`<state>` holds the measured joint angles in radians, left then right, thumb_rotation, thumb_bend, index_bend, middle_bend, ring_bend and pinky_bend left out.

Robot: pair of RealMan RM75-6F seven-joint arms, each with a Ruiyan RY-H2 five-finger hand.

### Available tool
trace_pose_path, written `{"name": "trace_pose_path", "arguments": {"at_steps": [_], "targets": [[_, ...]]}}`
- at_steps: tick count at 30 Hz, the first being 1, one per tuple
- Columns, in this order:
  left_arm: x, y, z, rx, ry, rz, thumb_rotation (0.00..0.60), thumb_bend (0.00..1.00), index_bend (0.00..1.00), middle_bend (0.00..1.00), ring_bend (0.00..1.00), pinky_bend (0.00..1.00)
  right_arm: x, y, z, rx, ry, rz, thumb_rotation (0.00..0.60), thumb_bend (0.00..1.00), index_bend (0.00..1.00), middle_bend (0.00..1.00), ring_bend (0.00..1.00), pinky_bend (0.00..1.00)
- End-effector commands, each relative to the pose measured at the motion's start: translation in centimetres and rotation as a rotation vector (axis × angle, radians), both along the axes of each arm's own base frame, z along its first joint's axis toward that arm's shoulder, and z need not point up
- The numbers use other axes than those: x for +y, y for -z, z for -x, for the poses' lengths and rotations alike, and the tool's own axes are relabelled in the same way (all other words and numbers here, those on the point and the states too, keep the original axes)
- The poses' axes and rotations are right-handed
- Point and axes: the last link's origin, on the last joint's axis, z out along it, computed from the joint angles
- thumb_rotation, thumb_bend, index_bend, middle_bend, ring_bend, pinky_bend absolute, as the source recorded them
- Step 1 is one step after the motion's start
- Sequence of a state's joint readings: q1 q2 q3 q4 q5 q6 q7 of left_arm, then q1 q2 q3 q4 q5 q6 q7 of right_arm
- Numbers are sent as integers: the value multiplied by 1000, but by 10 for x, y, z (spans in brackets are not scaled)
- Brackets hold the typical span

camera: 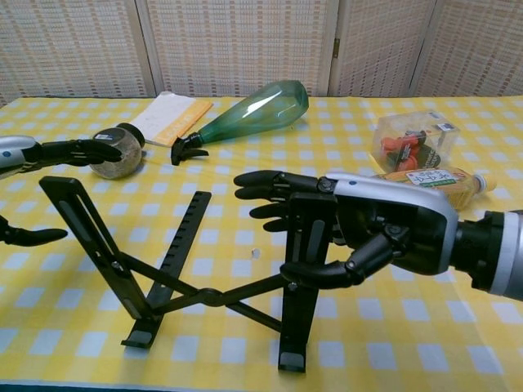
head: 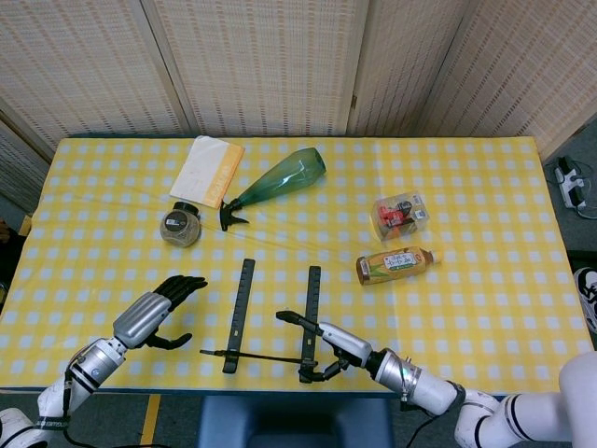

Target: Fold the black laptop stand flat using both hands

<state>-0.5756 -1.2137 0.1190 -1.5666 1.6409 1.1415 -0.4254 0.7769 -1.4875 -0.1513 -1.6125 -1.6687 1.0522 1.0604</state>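
Observation:
The black laptop stand point(head: 241, 314) point(camera: 176, 273) stands unfolded near the table's front edge, its crossed legs spread and both rails raised. My right hand point(head: 328, 346) point(camera: 368, 233) is at the stand's right rail point(camera: 304, 245). Its straight fingers point(camera: 274, 184) reach behind the rail and its thumb curls against the rail's front. My left hand point(head: 149, 317) point(camera: 57, 152) hovers open to the left of the stand, apart from the left rail point(camera: 82, 233), touching nothing.
A green spray bottle point(head: 278, 180) point(camera: 249, 110), a round jar point(head: 180, 225) point(camera: 110, 153) and a white-and-orange booklet point(head: 207, 170) lie behind the stand. A clear box point(head: 401, 213) and a tea bottle point(head: 395, 264) sit to the right.

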Motion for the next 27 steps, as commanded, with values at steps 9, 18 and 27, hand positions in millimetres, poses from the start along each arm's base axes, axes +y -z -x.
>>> {"name": "trace_pose_path", "arguments": {"at_steps": [9, 18, 27], "targets": [[-1, -9, 1, -9, -3, -28, 600, 357, 50, 80, 12, 0, -23, 4, 2, 8, 82, 56, 600, 397, 0, 0, 0, 0], [2, -15, -1, -16, 5, -52, 600, 357, 50, 80, 12, 0, -35, -22, 25, -35, 201, 146, 600, 398, 0, 0, 0, 0], [10, -21, -9, 9, 54, -90, 600, 357, 55, 80, 12, 0, -35, -84, 61, -20, 194, 475, 600, 397, 0, 0, 0, 0]]}}
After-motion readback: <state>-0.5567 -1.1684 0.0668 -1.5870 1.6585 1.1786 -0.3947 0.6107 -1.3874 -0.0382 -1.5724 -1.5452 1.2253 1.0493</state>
